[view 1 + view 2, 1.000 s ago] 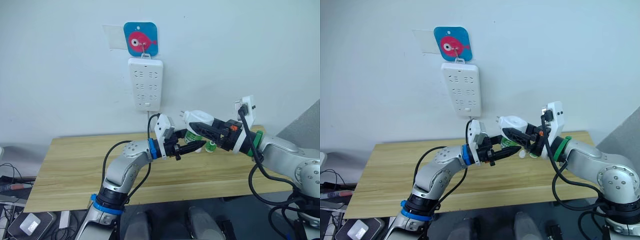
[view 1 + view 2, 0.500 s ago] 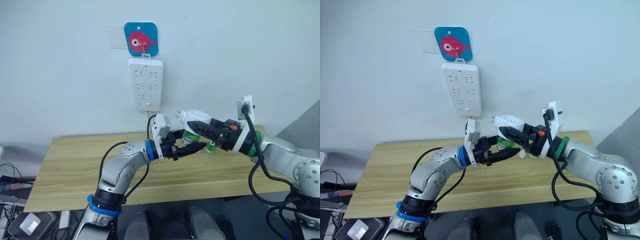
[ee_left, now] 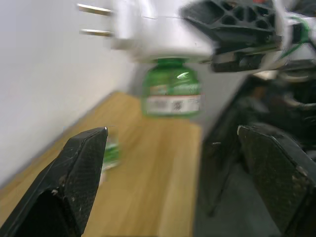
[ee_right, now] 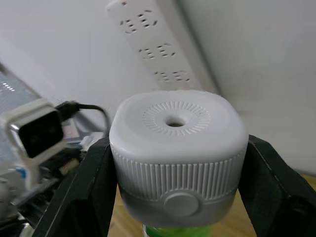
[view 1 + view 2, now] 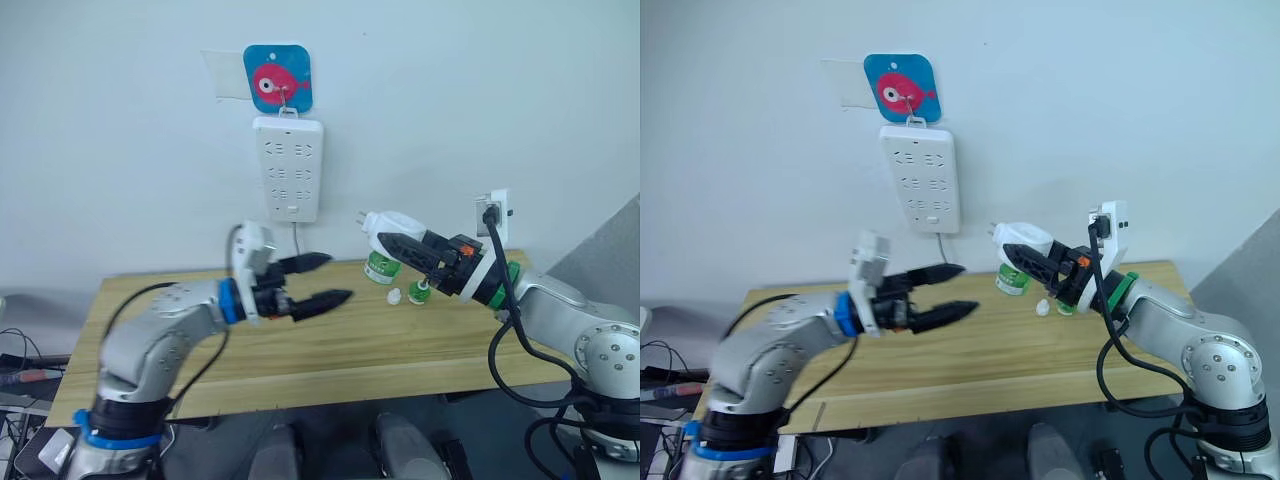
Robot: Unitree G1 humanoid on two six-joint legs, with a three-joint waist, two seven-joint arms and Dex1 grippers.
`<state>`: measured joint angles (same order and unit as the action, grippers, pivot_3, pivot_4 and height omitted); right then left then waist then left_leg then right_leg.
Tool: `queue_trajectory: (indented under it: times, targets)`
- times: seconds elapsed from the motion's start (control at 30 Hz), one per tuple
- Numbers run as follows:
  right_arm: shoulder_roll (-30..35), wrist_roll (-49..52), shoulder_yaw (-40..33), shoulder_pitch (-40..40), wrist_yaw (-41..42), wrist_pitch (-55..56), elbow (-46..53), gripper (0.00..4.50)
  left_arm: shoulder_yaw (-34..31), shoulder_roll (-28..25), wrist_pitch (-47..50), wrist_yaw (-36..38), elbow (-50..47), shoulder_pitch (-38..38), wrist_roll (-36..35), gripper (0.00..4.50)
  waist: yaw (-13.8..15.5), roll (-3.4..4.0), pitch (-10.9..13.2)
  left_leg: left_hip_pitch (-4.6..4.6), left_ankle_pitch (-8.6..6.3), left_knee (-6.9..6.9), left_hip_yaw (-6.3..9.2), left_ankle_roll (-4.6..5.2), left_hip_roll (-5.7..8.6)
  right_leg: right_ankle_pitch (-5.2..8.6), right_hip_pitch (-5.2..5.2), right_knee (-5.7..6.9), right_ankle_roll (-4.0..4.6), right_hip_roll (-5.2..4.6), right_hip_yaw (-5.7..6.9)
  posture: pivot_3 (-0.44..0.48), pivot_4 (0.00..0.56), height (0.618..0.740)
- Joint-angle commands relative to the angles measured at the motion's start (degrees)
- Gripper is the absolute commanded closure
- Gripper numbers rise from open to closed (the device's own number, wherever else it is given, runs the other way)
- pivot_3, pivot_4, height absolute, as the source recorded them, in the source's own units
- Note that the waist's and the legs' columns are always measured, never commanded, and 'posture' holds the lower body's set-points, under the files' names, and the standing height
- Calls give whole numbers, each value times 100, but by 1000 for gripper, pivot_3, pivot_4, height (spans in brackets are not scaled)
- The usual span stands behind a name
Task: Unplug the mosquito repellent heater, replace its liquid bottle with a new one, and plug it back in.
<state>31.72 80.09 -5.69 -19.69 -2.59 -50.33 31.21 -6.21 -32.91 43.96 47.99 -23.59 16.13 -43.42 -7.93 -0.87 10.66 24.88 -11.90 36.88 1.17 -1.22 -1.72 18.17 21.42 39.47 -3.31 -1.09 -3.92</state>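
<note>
My right gripper (image 5: 400,245) is shut on the white mosquito repellent heater (image 5: 389,223) and holds it in the air above the table's far right. Its two prongs (image 3: 94,19) point to the left. A green liquid bottle (image 5: 380,267) hangs from the heater's underside. In the right wrist view the heater (image 4: 177,148) shows its round vent hole, with a black finger (image 4: 84,197) on each side. My left gripper (image 5: 322,279) is wide open and empty, well to the left of the bottle. A second small green bottle (image 5: 418,292) stands on the table below the right gripper.
The long white power strip (image 5: 287,168) hangs on the wall under a blue fish plaque (image 5: 277,78), its cord dropping behind the wooden table (image 5: 200,340). A small white cap (image 5: 395,296) lies beside the standing bottle.
My left gripper has drawn back to the left, away from the bottle under the heater, and its fingers have spread wide. The right gripper and heater have hardly moved.
</note>
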Motion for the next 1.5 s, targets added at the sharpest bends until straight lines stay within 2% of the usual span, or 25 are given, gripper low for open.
queue_trajectory:
  times: [0.03,0.17,0.37,0.77,1.07,1.2,1.37,1.5]
  targets:
    - [-107,-289,23,-32,73,224,272,1500,-797,-400,-154,-178,-40,22,-41,0,6,-1,-1,0,0,1,2,-1,1,0,-1,2,0,0,2,-141,139,740]
    - [-207,-662,196,-47,213,278,346,1500,-1288,-801,-684,-183,681,297,327,0,39,-1,-1,-3,0,3,1,-1,3,0,-2,9,0,-4,2,-105,140,740]
    - [-363,-1011,391,-116,406,268,366,1500,-956,-1041,-1725,266,1987,1028,1056,0,177,-1,0,-3,0,0,-2,-1,4,0,2,6,0,-2,3,-92,143,740]
    - [-669,-1410,529,-320,539,226,261,1500,343,-479,-3748,1916,5399,3138,2323,0,313,-5,1,2,0,0,-4,-1,5,0,4,2,1,-2,10,-110,149,740]
    - [-809,-1539,504,-218,562,199,336,1500,587,-10,-4898,2412,7579,4399,3011,0,285,-6,2,5,0,1,-4,0,5,0,6,4,1,-2,11,-137,153,740]
    - [-866,-1548,507,-266,498,148,364,1500,553,198,-5138,2585,7965,4622,3108,0,311,-8,2,5,1,12,-5,0,9,0,-1,22,1,-2,28,-149,152,740]
    - [-907,-1554,526,-374,441,96,356,1500,532,391,-4767,3048,7655,4598,2951,0,276,-9,2,5,2,15,-2,-1,10,0,5,35,0,-3,21,-149,152,740]
    - [-920,-1610,532,-395,444,72,357,1500,439,397,-4502,3095,7440,4534,2890,0,223,-9,2,10,2,7,8,-1,6,5,16,30,7,0,19,-148,152,740]
